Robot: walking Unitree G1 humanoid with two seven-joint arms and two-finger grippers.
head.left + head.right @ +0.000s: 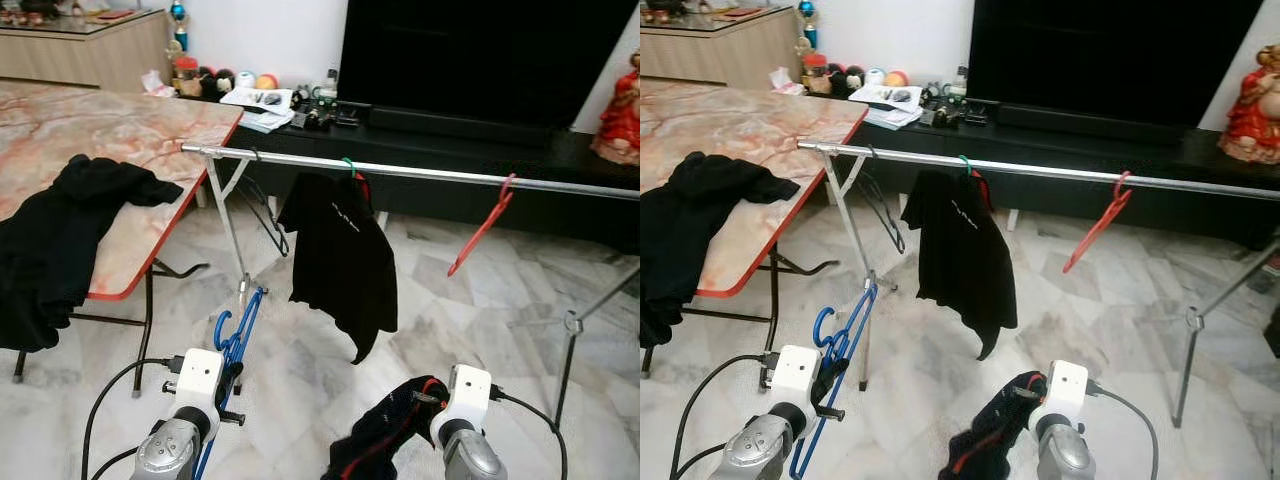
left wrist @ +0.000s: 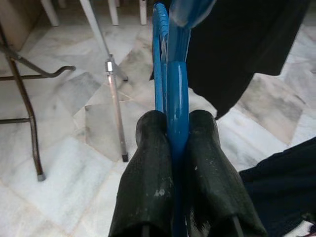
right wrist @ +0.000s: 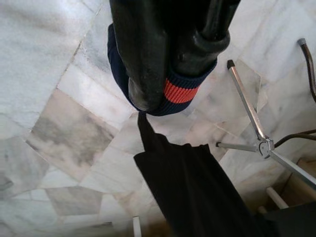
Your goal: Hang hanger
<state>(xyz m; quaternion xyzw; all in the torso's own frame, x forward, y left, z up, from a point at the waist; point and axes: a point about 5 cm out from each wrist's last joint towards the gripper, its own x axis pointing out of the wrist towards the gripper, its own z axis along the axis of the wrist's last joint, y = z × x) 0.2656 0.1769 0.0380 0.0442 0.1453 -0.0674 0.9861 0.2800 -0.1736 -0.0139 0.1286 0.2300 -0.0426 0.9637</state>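
1. The left gripper has its fingers squeezed tight on a blue hanger. The hanger is low, in front of the robot and well under the rail. Its hook points up toward the rail.

2. The right gripper has its fingers pinched on a dark garment with a red stripe. It hangs down low on the robot's right side, near the floor.

3. I think the job is only started. The garment is not on the blue hanger yet, and the blue hanger is not on the rail.

4. Still to do, I think: slip the garment onto the hanger, lift it up, and hook it over the rail.

5. The rail already carries a black shirt on a green hanger, a bare red hanger and a bare dark hanger. There looks to be free room between the black shirt and the red hanger.

6. More black clothes lie on the table to the left. I see no basket or box for clothes.
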